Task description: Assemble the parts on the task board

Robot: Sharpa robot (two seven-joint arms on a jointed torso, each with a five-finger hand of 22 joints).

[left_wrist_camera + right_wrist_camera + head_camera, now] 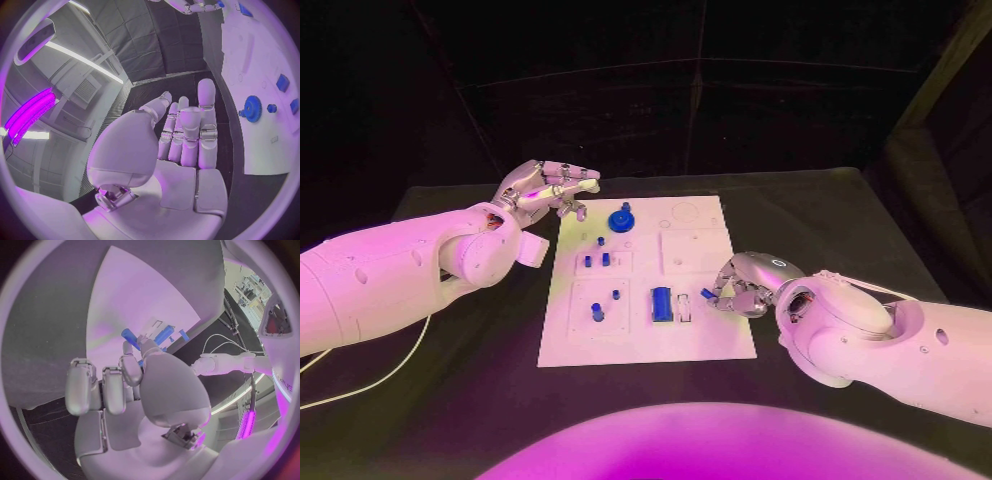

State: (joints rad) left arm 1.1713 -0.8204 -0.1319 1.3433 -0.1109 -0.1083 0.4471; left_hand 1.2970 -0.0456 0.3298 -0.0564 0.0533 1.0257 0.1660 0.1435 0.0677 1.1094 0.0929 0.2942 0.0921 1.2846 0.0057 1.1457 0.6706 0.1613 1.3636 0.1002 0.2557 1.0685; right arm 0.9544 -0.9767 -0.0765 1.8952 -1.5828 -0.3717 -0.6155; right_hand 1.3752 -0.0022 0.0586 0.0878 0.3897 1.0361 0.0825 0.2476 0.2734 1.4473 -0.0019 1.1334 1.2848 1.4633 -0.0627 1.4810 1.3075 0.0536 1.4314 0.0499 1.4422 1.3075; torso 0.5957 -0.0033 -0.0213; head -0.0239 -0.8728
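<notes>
Counter (473, 395): black, carries the board at frame centre.
Board (646, 345): white plate, long axis running top to bottom of the head view; bare along its lower edge.
Left robot hand (545, 188): upper left of frame, just off the board's top-left corner; fingers loosely curled, nothing visible in them, palm view shows them straight and close together.
Right robot hand (744, 284): right of centre, over the board's right edge; fingers curled in, a small blue piece (710, 296) seems pinched at the tips, hard to confirm.
Gear (620, 219): blue, upper board, just right of the left robot hand, which is nearer.
Block (662, 305): blue, upright long axis, lower middle, just left of the right robot hand.
Pegs (596, 260): small blue, mid-left; nothing blocks either reach, by my reading.
</notes>
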